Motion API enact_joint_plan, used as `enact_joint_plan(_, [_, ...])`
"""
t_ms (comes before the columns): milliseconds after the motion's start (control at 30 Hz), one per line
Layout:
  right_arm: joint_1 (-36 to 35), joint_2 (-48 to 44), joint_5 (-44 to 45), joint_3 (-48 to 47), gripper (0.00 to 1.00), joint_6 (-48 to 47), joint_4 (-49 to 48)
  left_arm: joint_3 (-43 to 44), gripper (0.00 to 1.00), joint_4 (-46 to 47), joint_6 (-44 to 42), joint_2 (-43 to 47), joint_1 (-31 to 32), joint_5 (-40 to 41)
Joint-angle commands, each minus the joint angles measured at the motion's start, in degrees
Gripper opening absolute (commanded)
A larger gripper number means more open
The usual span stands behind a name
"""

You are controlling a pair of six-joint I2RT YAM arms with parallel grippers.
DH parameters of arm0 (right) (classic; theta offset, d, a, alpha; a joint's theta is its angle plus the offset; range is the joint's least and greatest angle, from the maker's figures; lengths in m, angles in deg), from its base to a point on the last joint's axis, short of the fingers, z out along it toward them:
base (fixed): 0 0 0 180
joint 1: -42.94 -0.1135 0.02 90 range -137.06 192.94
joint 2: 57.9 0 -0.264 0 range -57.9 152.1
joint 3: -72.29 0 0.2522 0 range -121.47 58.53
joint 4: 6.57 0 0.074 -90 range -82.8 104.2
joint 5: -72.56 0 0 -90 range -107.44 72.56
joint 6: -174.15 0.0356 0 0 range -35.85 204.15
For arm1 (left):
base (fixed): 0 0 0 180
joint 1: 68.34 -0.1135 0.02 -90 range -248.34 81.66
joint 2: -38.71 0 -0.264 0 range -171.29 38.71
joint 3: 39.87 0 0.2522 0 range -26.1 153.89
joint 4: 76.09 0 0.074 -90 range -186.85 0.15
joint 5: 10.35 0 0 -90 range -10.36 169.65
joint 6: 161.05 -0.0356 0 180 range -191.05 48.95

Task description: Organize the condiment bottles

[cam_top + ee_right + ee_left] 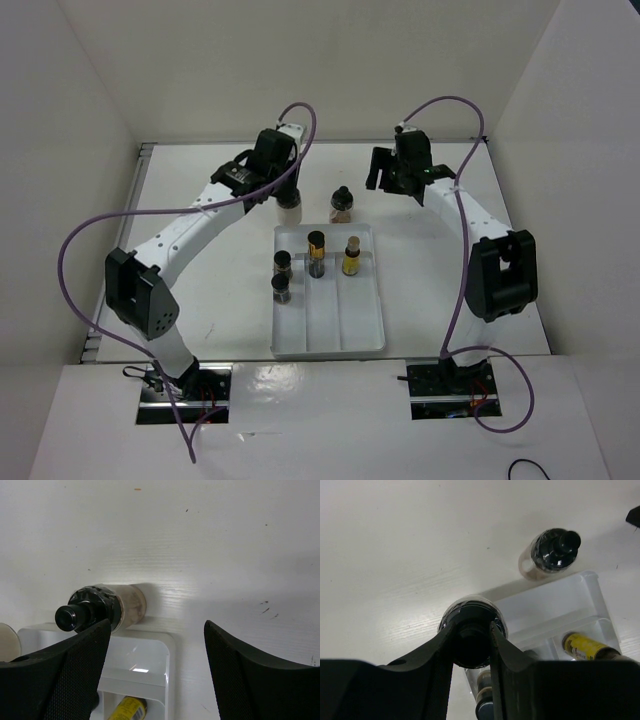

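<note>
White jar in hand; two jars not yet in the tray.
Left tool was clamped from above on the white jar at the far-left corner of the tray; lifted or resting, could not tell. Right tool stood wide and empty near the pinkish-brown jar on the table. Next move, likely: lower the white jar into a free compartment.

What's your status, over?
Left end effector shut on cap of white jar, beside tray. Right end effector open, empty, near pinkish jar outside tray. Four bottles in tray; nothing blocking.

White table, plain white walls
</note>
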Motion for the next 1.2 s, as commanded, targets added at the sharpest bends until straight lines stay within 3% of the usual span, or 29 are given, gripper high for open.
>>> enact_joint_plan(0, [0.3,2.0,-2.5,-2.0,0.8,-1.0,-4.2,-4.4,0.0,5.0,0.7,3.9,0.2,0.5])
enact_joint_plan(300, [-1.4,3.8,-2.0,-3.7,0.8,-1.5,-4.2,-11.9,0.0,10.2,2.4,7.3,-2.2,-0.8])
enact_joint_plan(667, [-3.0,5.1,-0.9,-5.6,0.81,-1.5,-4.2,-15.0,0.0,13.1,3.0,6.8,-2.2,-5.7])
enact_joint_plan(1167, [-6.3,7.3,-1.4,-7.9,0.81,-4.5,-5.3,-19.4,0.0,14.7,2.5,4.1,-2.2,-5.1])
